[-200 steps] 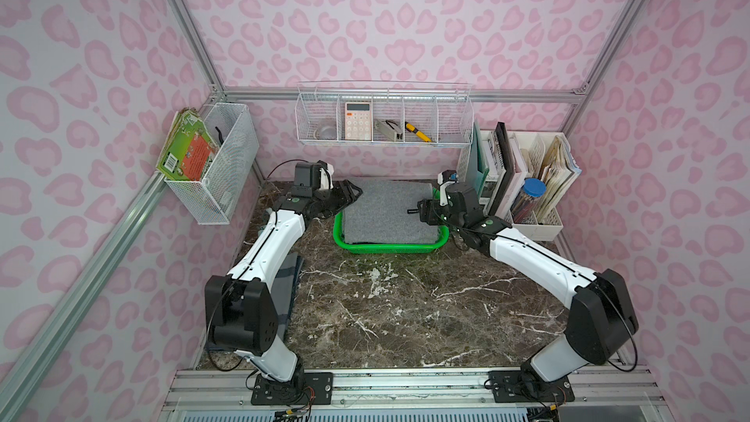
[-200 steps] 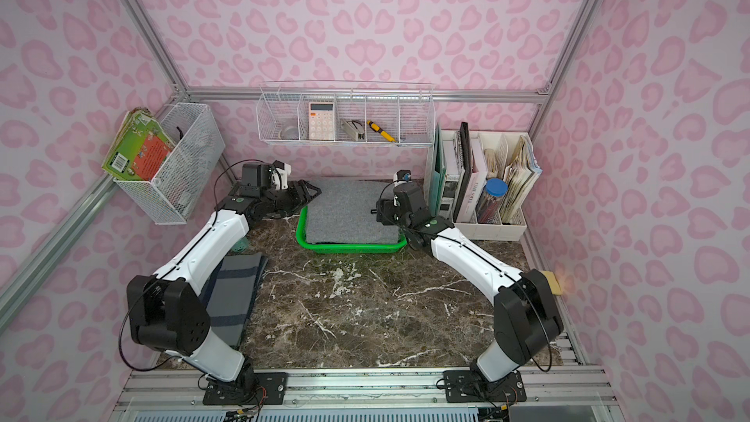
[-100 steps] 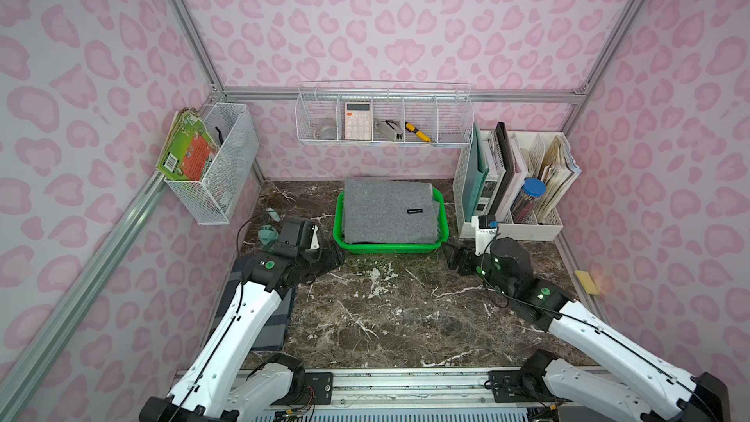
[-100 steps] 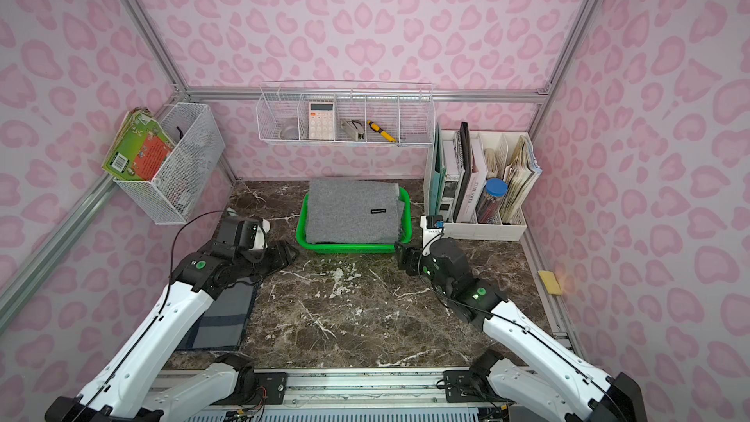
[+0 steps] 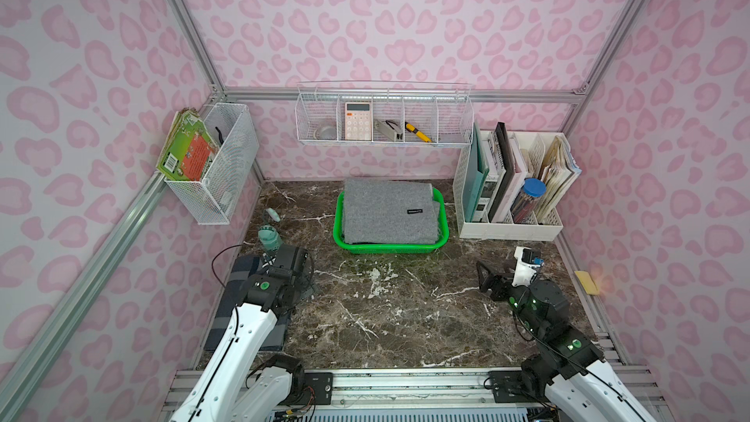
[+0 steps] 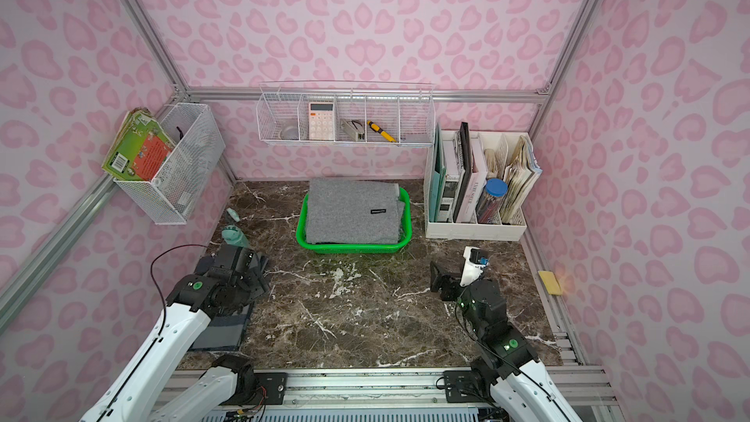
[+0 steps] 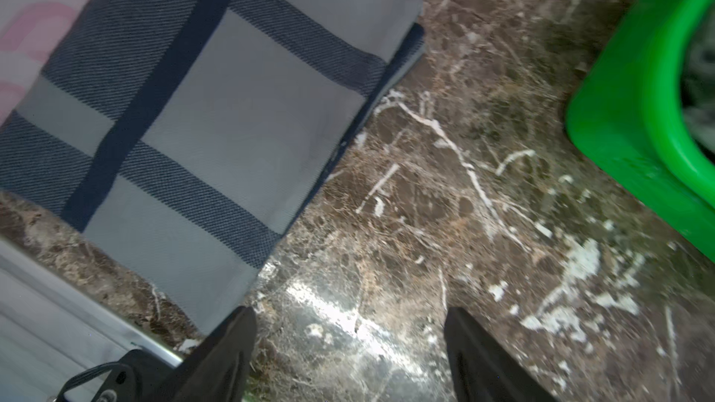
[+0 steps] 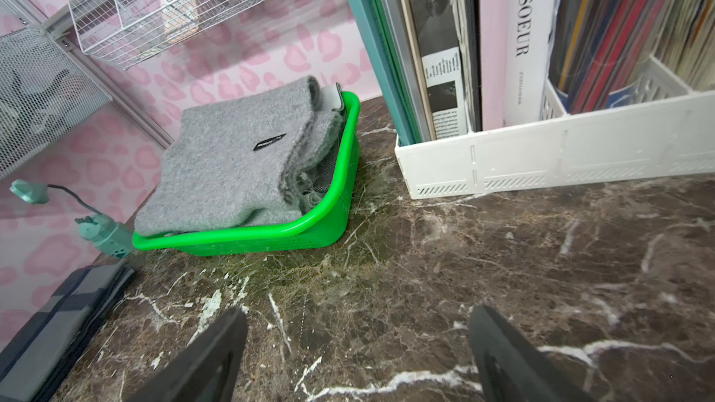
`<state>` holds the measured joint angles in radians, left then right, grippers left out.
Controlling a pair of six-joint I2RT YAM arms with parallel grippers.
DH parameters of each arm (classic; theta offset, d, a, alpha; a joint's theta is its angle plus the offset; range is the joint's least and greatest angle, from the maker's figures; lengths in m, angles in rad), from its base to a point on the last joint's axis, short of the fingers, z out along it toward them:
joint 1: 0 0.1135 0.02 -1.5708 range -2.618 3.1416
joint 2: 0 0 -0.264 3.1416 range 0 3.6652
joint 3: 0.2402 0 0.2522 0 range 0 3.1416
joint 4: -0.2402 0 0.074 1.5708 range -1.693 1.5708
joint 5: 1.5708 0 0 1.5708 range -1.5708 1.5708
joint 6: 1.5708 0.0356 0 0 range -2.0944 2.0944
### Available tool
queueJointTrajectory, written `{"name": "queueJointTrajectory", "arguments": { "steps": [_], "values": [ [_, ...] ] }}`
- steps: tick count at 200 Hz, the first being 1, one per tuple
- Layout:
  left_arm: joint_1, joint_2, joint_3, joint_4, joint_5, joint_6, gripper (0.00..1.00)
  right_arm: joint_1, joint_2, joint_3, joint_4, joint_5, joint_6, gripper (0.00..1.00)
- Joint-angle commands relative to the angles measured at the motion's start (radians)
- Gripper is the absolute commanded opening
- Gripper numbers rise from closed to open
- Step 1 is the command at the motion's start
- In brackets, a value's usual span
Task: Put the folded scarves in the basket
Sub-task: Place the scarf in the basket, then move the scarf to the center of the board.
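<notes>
While left hand [image 7: 350,315] and right hand [image 8: 358,313] gape empty above the bench [image 5: 385,318], the grey scarf [image 5: 387,209] fills the green basket [image 5: 389,247].

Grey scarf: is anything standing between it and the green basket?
Nothing visible does. The grey scarf already lies in the green basket; the left gripper and right gripper hover open, apart from both.

Dark brown veined marble worktop [image 5: 406,318], navy-and-grey striped folded cloth [image 7: 193,129] at its left edge, teal plastic plug [image 5: 269,237] just beyond, white slotted plastic organiser [image 5: 511,231] of books at right, white calculator [image 5: 358,120] in white wire wall shelf [image 5: 450,119].
</notes>
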<state>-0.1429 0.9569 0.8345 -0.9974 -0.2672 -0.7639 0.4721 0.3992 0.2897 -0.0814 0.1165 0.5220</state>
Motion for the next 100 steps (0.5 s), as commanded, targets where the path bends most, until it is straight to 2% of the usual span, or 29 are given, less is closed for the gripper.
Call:
{"name": "queueJointTrajectory", "arguments": {
  "steps": [1,29,42,64,82,100],
  "values": [
    [0.032,0.077,-0.002,0.047,-0.035,-0.013,0.81,-0.035,0.005,-0.057,0.102,-0.065,-0.014,0.92],
    [0.039,0.142,-0.011,0.165,-0.040,-0.024,0.82,-0.059,0.075,-0.109,0.209,-0.167,0.007,0.92],
    [0.052,0.173,-0.024,0.226,-0.044,-0.008,0.81,-0.059,0.087,-0.144,0.255,-0.152,0.007,0.91],
    [0.093,0.257,-0.008,0.286,0.015,0.003,0.77,-0.060,0.063,-0.194,0.275,-0.116,0.006,0.91],
    [0.108,0.351,0.019,0.304,0.015,0.002,0.72,-0.059,0.015,-0.225,0.288,-0.126,0.012,0.91],
    [0.137,0.447,0.049,0.292,0.035,-0.018,0.61,-0.059,-0.033,-0.236,0.265,-0.120,0.019,0.91]
  ]
}}
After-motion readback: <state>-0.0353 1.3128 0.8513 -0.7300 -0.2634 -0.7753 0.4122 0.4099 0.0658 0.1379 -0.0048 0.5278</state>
